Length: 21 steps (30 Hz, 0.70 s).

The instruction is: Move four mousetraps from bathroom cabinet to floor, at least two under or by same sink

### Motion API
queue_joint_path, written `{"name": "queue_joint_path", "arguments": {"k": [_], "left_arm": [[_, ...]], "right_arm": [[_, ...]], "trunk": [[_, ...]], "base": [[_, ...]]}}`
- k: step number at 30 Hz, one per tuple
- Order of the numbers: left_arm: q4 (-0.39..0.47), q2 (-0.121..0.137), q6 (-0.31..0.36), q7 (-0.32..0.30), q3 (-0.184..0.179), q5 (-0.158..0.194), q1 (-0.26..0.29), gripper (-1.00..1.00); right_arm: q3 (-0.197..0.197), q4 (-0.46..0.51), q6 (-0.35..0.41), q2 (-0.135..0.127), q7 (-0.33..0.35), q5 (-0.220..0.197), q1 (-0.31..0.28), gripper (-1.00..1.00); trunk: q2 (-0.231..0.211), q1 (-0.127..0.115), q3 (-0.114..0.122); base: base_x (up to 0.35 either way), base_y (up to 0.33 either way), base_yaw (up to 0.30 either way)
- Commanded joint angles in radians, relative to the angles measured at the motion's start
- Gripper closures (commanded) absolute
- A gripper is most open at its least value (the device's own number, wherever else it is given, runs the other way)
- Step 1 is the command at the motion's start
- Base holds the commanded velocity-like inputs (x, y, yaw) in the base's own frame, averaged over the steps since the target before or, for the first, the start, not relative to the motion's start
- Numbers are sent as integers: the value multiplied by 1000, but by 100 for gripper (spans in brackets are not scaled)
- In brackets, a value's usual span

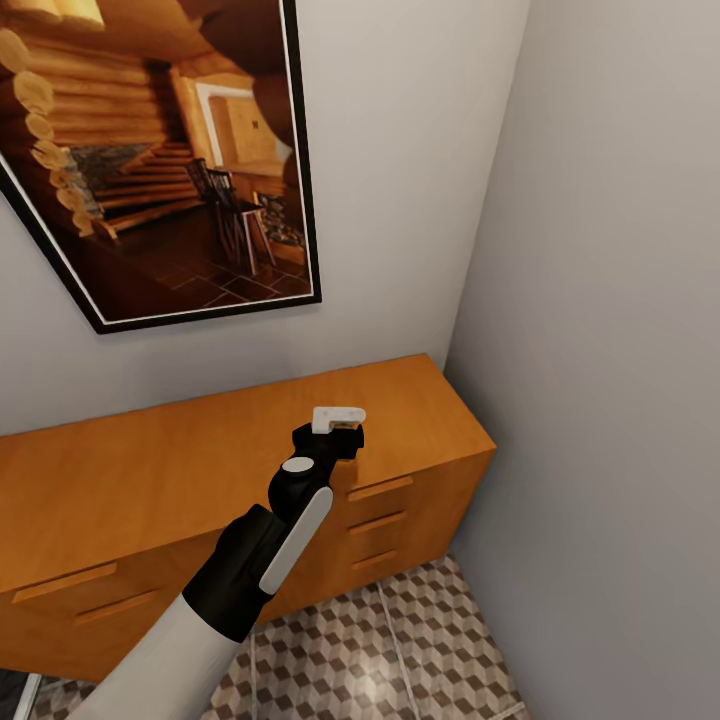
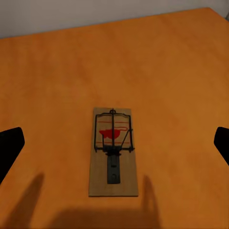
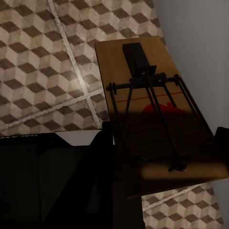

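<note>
Left gripper (image 2: pixel 114 148) hangs wide open over the cabinet (image 1: pixel 150 470) top, one finger either side of a mousetrap (image 2: pixel 113 152) lying flat, lined up for a straight drop. Bare wood all round, the cabinet's edges well off. The right gripper (image 3: pixel 119 143) is clamped on a second mousetrap (image 3: pixel 152 114), held above the tiled floor (image 3: pixel 43 71) close to the wall.
</note>
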<state>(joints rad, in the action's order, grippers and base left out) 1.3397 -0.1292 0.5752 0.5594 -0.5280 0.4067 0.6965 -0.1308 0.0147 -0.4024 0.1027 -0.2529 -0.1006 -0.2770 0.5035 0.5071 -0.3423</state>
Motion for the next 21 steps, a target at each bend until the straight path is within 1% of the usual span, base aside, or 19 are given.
{"name": "queue_joint_path", "arguments": {"k": [1, 9, 21], "left_arm": [[1, 0, 2, 10, -2, 11, 1, -100], [-8, 0, 2, 10, -2, 11, 0, -100], [-24, 0, 2, 10, -3, 11, 0, -100]], "right_arm": [[-9, -1, -4, 0, -3, -11, -1, 100], [-8, -1, -4, 0, -3, -11, -1, 100], [-9, -1, -4, 0, -3, -11, 0, 100]], "trunk": [[1, 0, -2], [1, 0, -4], [1, 0, -18]], "base": [[6, 0, 0], [1, 0, 0], [0, 0, 0]]}}
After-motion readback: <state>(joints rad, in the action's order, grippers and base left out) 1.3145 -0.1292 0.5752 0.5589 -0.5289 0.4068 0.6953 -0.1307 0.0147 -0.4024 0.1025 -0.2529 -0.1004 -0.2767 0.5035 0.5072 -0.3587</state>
